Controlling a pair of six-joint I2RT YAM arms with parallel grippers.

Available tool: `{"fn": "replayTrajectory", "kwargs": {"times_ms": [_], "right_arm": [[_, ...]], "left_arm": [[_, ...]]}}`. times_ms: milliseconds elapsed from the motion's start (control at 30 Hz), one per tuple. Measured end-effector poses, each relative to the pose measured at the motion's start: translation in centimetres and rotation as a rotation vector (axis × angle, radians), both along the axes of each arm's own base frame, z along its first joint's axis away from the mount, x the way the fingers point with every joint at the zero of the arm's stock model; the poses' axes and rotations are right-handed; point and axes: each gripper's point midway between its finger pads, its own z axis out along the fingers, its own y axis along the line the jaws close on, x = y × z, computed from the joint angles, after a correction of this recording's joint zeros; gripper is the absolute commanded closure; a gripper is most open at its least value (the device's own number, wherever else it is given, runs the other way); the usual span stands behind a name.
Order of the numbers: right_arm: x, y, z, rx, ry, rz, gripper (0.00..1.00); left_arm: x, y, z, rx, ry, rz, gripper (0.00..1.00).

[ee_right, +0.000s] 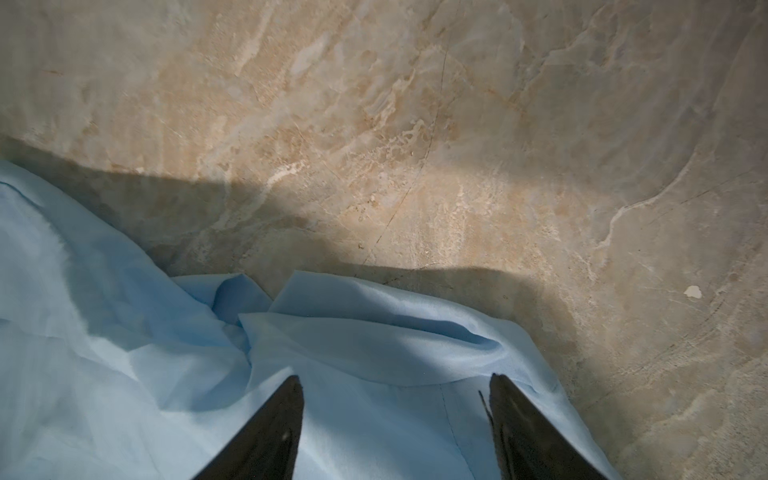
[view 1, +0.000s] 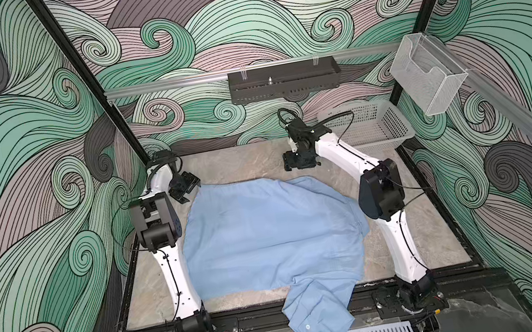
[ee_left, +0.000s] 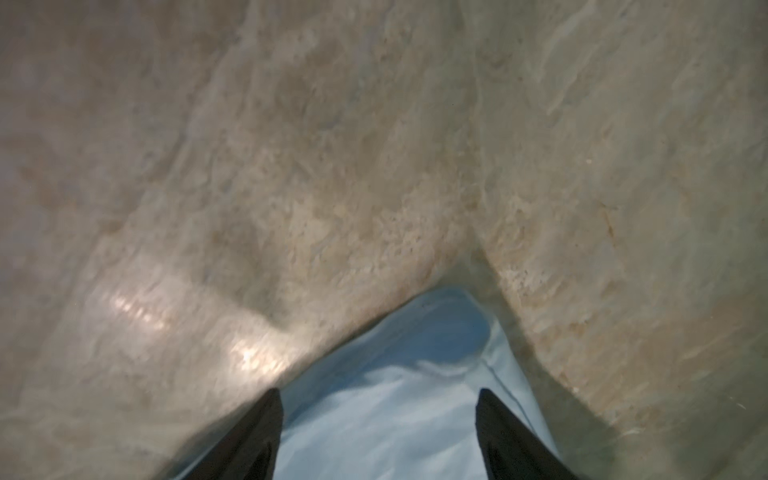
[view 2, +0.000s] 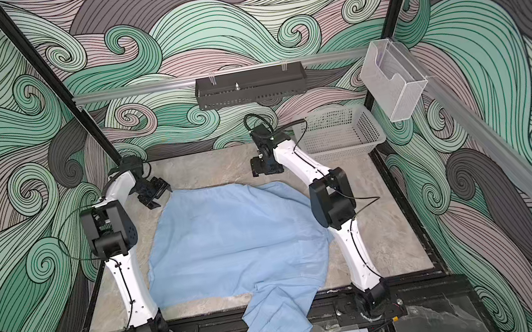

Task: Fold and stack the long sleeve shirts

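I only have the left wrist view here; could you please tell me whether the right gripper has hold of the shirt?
Observer: No, the right gripper is open, its jaws apart above the far right edge of the shirt.
Operator: Thank you. Does the whole shirt lie on the table?
Observer: Not quite; one sleeve hangs over the near edge onto the black frame.
Operator: Is anything else on the table?
Observer: A pale perforated basket stands in the far right corner.

No legible text, label, brand or number in any view. The shirt (view 1: 269,233), basket (view 1: 372,129) and walls (view 1: 1,184) carry nothing readable.
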Motion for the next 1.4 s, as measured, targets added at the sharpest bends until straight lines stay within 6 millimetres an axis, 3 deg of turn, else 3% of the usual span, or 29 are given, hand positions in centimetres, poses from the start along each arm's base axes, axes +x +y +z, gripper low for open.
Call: {"fn": "replayTrajectory", "kwargs": {"times_ms": [133, 233, 400, 567, 700, 800, 900, 1033, 1067, 1133, 1200, 1267, 1400], "right_arm": [[0.0, 0.2, -0.1, -0.003, 0.01, 0.009, 0.28], [0.5, 0.4, 0.4, 0.005, -0.005, 0.01, 0.28], [0.6, 0.5, 0.8, 0.01, -0.013, 0.013, 0.28], [0.5, 0.5, 0.8, 0.011, -0.008, 0.014, 0.28], [0.5, 0.6, 0.8, 0.014, -0.006, 0.015, 0.28], [0.4, 0.6, 0.9, 0.015, -0.007, 0.015, 0.28], [0.4, 0.5, 0.9, 0.014, -0.004, 0.015, 0.27], [0.2, 0.7, 1.9, 0.02, -0.007, 0.018, 0.27], [0.4, 0.8, 2.4, 0.025, -0.016, 0.02, 0.27], [0.6, 1.2, 3.6, 0.036, -0.041, 0.024, 0.27], [0.8, 1.6, 4.5, 0.047, -0.062, 0.031, 0.27], [0.6, 2.2, 4.9, 0.052, -0.07, 0.041, 0.27], [-0.1, 3.1, 4.5, 0.047, -0.057, 0.06, 0.27]], "left_arm": [[2.0, -0.7, 0.3, 0.019, -0.02, -0.038, 0.31], [2.4, -1.6, 0.4, 0.028, -0.021, -0.063, 0.39], [1.4, -2.5, -0.7, 0.031, 0.034, -0.092, 0.66], [0.3, -2.5, -1.4, 0.048, 0.084, -0.114, 1.0], [-0.5, -2.5, -1.3, 0.059, 0.105, -0.124, 1.0], [-2.0, -2.9, 0.5, 0.071, 0.098, -0.148, 1.0], [-4.8, -4.8, 4.8, 0.093, 0.034, -0.201, 1.0], [-10.2, -9.1, 11.8, 0.113, -0.143, -0.3, 1.0], [-11.9, -10.3, 13.1, 0.115, -0.19, -0.331, 1.0], [-14.5, -10.8, 13.8, 0.125, -0.24, -0.347, 0.98], [-15.8, -9.5, 13.1, 0.134, -0.23, -0.312, 0.78], [-15.4, -7.5, 11.9, 0.144, -0.195, -0.251, 0.55], [-11.7, -4.9, 9.8, 0.162, -0.148, -0.16, 0.39]]}}
